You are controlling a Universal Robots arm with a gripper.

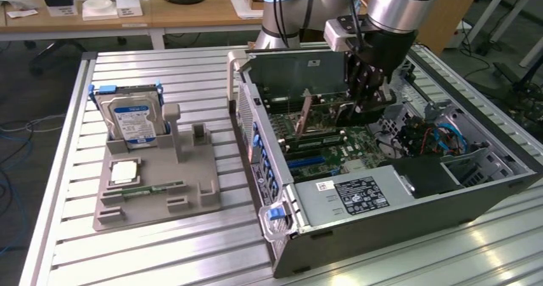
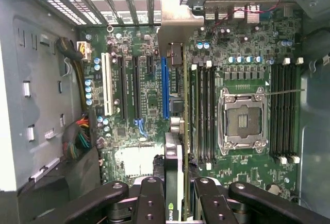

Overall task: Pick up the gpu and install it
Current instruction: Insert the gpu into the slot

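The gpu (image 2: 174, 165) shows edge-on in the wrist view as a thin dark card with a green logo near my fingers. Its silvery end bracket (image 2: 178, 26) points toward the rear slot openings of the computer case. My gripper (image 2: 175, 206) is shut on the card, one finger (image 2: 149, 203) on each side. The card stands just beside the long blue slot (image 2: 165, 87) on the motherboard; I cannot tell whether it is seated. In the exterior view my gripper (image 1: 367, 111) is down inside the open case (image 1: 382, 222), holding the gpu (image 1: 322, 113) upright over the board.
On the exterior view's left, a grey holder (image 1: 152, 190) carries a blue-labelled hard drive (image 1: 131, 117), a square chip (image 1: 124, 171) and a green memory stick (image 1: 152, 187). Inside the case are the power supply (image 1: 357, 194), the processor socket (image 2: 242, 118) and cable bundles (image 2: 77, 139).
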